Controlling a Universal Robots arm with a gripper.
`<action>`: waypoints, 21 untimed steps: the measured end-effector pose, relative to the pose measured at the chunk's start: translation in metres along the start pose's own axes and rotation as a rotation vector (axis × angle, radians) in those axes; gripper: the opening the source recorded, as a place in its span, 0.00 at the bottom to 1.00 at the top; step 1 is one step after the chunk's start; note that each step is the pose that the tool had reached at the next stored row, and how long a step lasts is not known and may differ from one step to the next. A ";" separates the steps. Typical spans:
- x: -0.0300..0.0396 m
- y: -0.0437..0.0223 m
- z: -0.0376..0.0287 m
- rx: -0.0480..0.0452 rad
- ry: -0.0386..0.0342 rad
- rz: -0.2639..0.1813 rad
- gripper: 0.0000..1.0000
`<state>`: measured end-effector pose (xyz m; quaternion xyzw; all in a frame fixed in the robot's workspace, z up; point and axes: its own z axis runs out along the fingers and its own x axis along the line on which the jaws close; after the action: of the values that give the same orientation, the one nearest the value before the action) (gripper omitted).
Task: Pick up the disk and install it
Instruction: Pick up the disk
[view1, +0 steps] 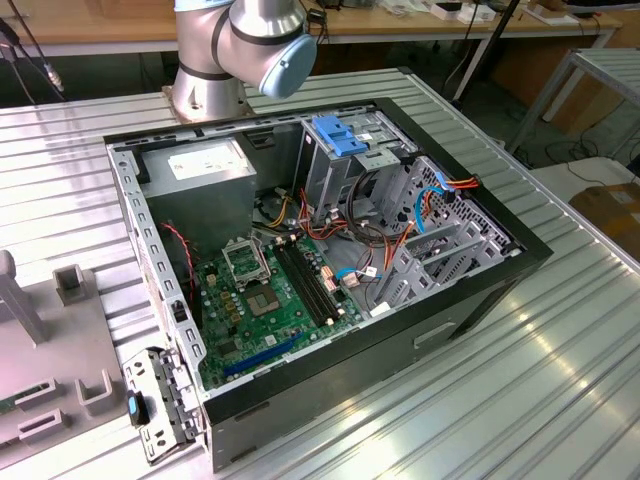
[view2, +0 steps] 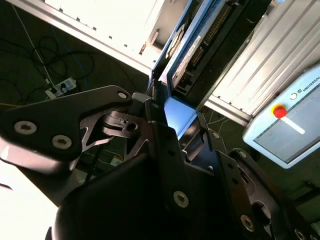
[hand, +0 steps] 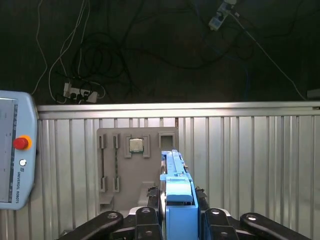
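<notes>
The disk (hand: 172, 167) is a flat grey drive with bright blue rails, seen edge-on in the first wrist view between my black fingers (hand: 150, 197). My gripper (hand: 176, 199) is shut on the disk. In the second wrist view the disk (view2: 192, 45) reaches away from the gripper (view2: 170, 107), its connector edge and blue rail showing. The exterior view has the open computer case (view1: 480, 290) on the ribbed metal table, with a tall metal drive cage topped by a blue bracket (view1: 345, 135). The arm's base (view1: 240, 50) stands behind the case.
A grey fixture plate (hand: 120, 170) carrying a processor chip (hand: 135, 145) lies on the ribbed table (hand: 250, 160) below the held disk. A pendant with a red button (hand: 20, 142) rests at the table's side. Cables and a power strip (hand: 80, 90) lie on the floor beyond.
</notes>
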<state>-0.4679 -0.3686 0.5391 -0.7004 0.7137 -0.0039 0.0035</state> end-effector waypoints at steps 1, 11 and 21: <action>0.0000 0.0000 -0.0001 0.0000 0.0000 0.000 0.37; -0.0002 -0.0109 -0.0002 0.0000 0.0000 0.000 0.37; -0.0011 -0.0588 0.0007 0.0002 0.0000 0.000 0.37</action>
<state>-0.4090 -0.3686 0.5389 -0.7004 0.7137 -0.0039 0.0036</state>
